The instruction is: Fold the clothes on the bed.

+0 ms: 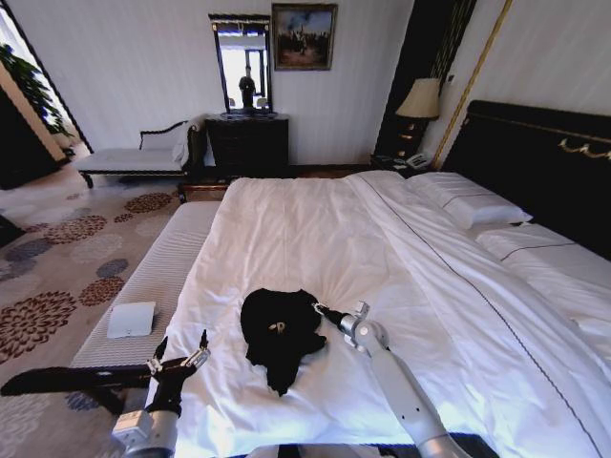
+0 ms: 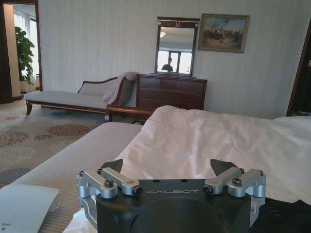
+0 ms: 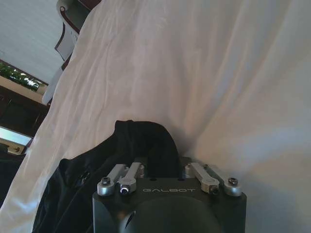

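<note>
Now, garment: the crumpled black short-sleeved T-shirt (image 1: 278, 332) lies bunched on the white duvet of the large dark-framed bed (image 1: 315, 229), near the long side edge closest to you, with a narrow tail of cloth trailing toward that edge.
Long axis: you can read the heap as running roughly from the bed's middle toward its near long side; sleeves and hem cannot be told apart in this bundle.
Right gripper: the right gripper (image 1: 320, 309) sits at the shirt's right edge, and its wrist view shows a fold of black cloth (image 3: 146, 145) rising between the silver fingers (image 3: 127, 177); the jaws are closing on that fold.
Left gripper: the left gripper (image 1: 178, 362) hovers off the bed's foot end beside the white striped bench (image 1: 162, 267), fingers spread apart and holding nothing, the shirt well to its right.
Nearer arm: your right, plainly; it already touches the cloth.
Judgement: spreading the shirt flat seems the step in hand, so the pull likely runs away from the heap's centre.
Risk: the duvet may be dragged along with the cloth.
</note>
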